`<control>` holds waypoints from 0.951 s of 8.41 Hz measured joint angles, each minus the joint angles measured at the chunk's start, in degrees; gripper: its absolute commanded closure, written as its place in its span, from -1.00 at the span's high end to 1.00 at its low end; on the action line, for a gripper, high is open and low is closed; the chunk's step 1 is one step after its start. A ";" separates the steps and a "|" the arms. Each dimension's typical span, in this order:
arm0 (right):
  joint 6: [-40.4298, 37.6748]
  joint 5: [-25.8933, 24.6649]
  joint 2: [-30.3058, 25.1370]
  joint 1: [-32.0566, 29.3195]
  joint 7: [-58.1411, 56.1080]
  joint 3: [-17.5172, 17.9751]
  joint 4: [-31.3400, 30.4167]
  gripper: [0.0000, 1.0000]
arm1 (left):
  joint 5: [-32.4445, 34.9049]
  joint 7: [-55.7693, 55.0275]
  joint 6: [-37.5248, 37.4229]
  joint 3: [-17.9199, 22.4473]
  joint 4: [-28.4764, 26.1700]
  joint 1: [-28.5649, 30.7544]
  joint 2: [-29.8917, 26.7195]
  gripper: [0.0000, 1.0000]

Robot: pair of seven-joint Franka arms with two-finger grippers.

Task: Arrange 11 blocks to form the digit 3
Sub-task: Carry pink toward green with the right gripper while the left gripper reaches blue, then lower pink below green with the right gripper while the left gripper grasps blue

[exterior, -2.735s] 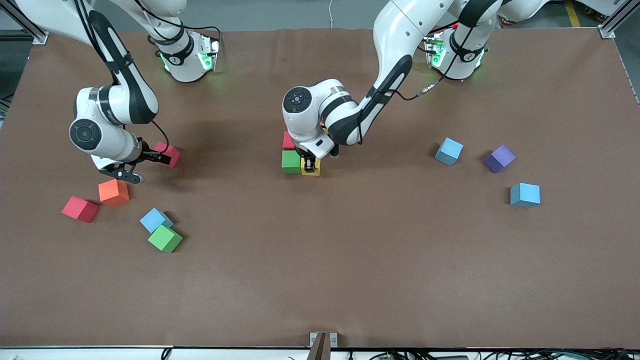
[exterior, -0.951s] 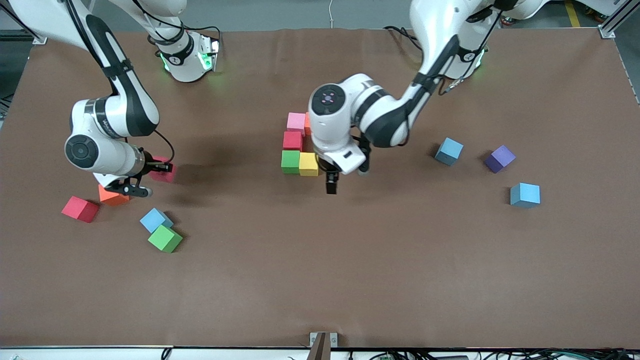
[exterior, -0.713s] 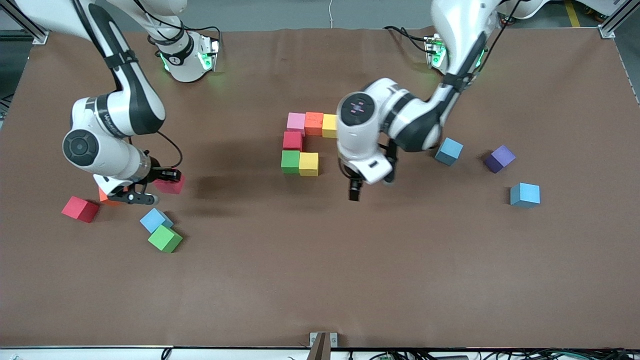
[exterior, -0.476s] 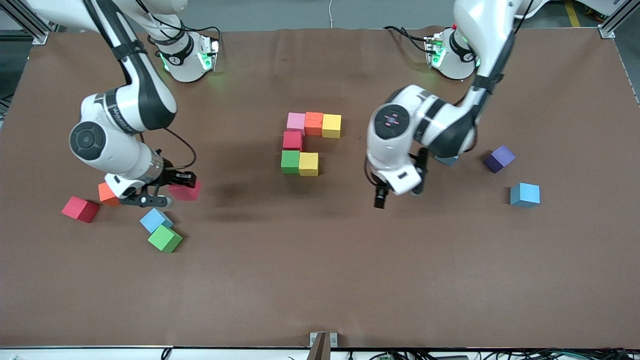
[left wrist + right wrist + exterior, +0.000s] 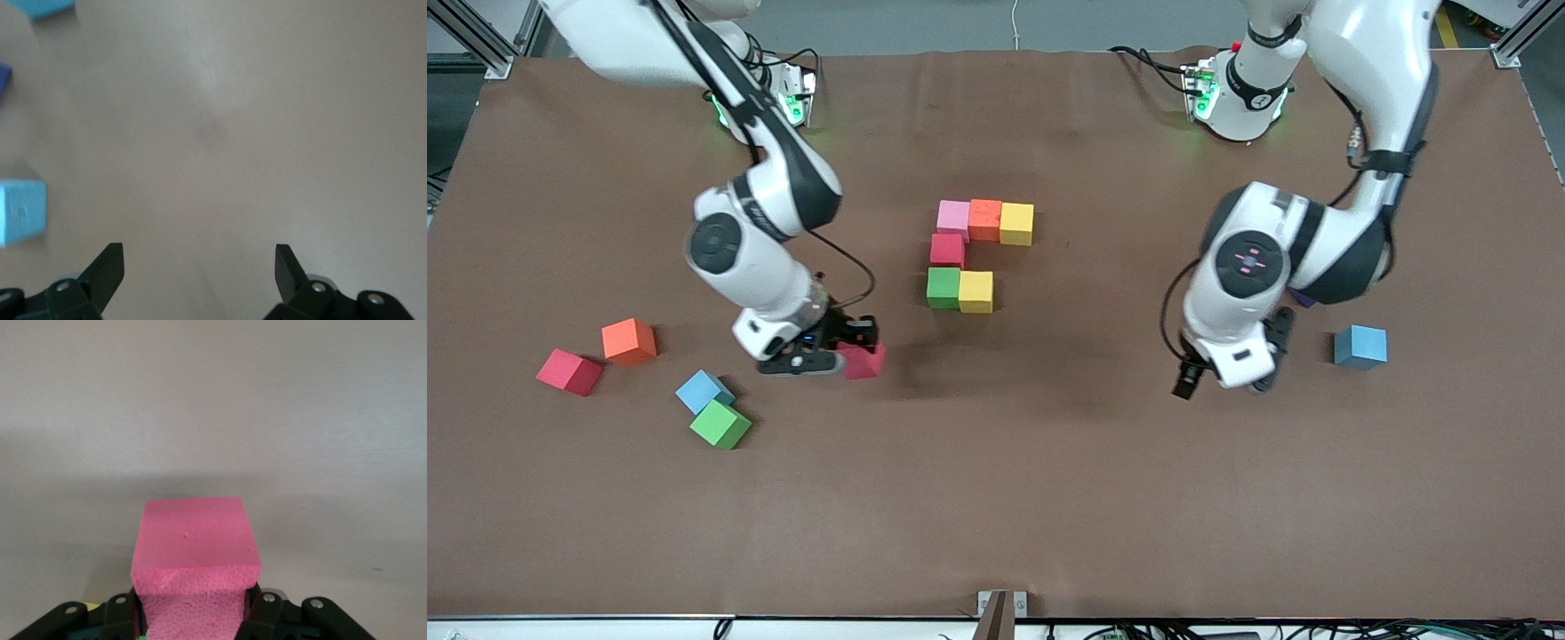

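Digit 3, mid-table, is six touching cubes so far: pink, orange, yellow; red; green, yellow. Your right gripper, clamped on a red cube, has carried it closer. Your left gripper, fingers apart in its wrist view, has retreated near a blue cube.

The left arm covers nearly all of the purple cube and hides 1 blue cube entirely in the front view.
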 measured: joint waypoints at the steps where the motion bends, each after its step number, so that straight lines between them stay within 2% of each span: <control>1: 0.10 -1.25 1.65 3.09 1.14 -1.67 1.81 -0.96 | 0.00 5.99 0.00 -0.04 -0.43 2.35 -0.18 1.00; 3: -0.57 -2.46 3.83 9.16 3.80 -5.59 5.11 -0.96 | 0.00 18.89 -0.01 -0.67 -1.42 7.33 -0.43 1.00; 5: -6.07 -2.92 6.23 16.00 10.17 -10.05 8.24 -0.96 | -0.03 32.68 -0.01 -3.56 -1.96 14.95 -0.55 1.00; 6: -9.78 -3.21 7.94 18.34 13.07 -11.22 11.17 -0.97 | -1.60 38.77 -0.01 -5.38 -2.03 19.15 -0.60 1.00; 8: -12.11 -3.56 10.07 20.10 17.39 -11.62 14.18 -0.98 | -5.36 50.53 -0.01 -6.87 -2.28 24.59 -0.69 1.00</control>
